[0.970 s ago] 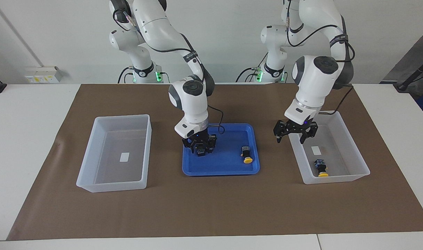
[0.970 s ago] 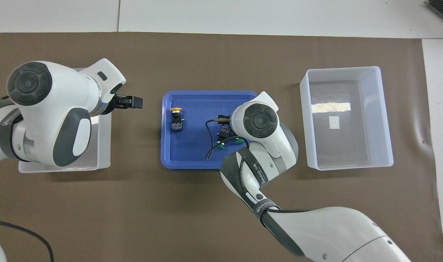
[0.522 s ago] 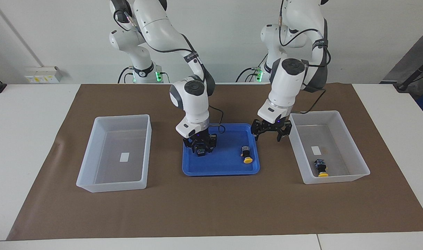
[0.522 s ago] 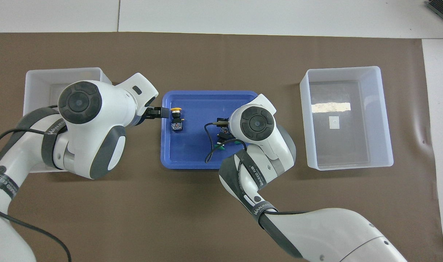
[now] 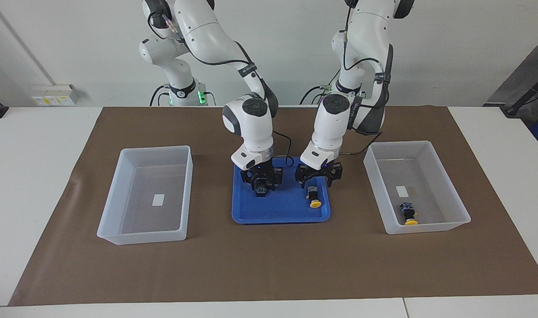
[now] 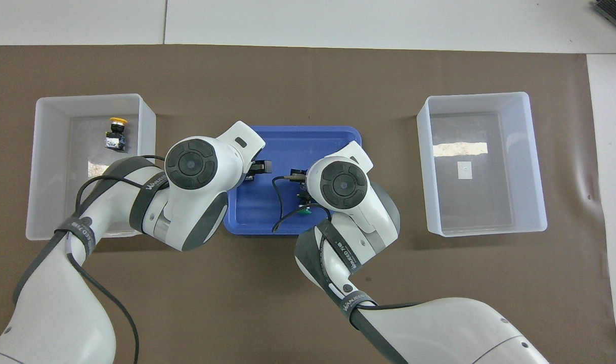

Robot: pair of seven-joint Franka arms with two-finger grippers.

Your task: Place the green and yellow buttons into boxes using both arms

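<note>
In the blue tray at the middle of the brown mat we see both grippers at work. The left gripper hangs with its fingers spread just over a yellow button that lies on the tray floor toward the left arm's end, its cap pointing away from the robots. The right gripper is over the tray's other half, part open over a green button's black body; from overhead a bit of green cap peeks out beside the right arm's wrist. We cannot tell whether this button is lifted or touching the tray.

A second yellow button lies in the box at the left arm's end of the table, in the part of it farther from the robots. The matching box at the right arm's end holds only a small white label. We can make out only one green button here.
</note>
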